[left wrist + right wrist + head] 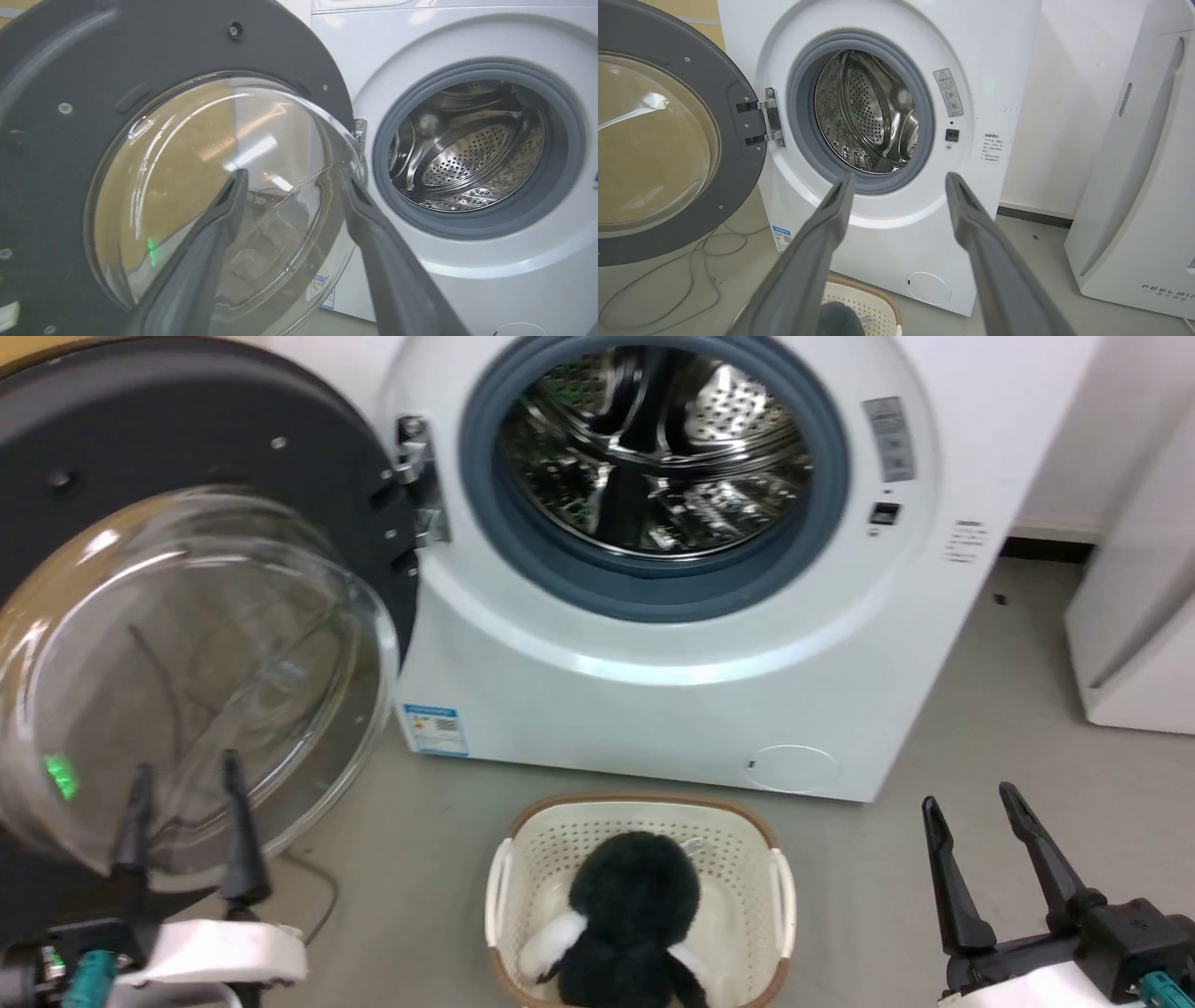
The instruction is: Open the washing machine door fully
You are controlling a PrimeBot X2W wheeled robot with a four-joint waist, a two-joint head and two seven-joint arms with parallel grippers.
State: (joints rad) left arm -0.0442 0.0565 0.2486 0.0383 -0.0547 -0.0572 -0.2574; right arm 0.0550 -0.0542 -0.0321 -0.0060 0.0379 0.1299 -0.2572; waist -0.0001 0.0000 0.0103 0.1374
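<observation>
The white washing machine (653, 691) (467, 37) (887, 228) stands ahead with its steel drum exposed. Its round washing machine door (187, 457) (51, 154) (742, 154) is swung wide to the left on its metal hinge (415, 476), the dark inner rim and bulging glass bowl facing me. My left gripper (187, 779) (292, 179) is open just in front of the glass bowl's lower part, holding nothing. My right gripper (971, 798) (899, 179) hangs open at the lower right, well short of the machine's front.
A cream laundry basket (644, 812) (873, 298) holding a black and white plush toy (635, 915) sits on the floor before the machine. A white FEELAIR appliance (1139, 616) (1148, 186) stands at the right. A loose cable (691, 261) lies under the door.
</observation>
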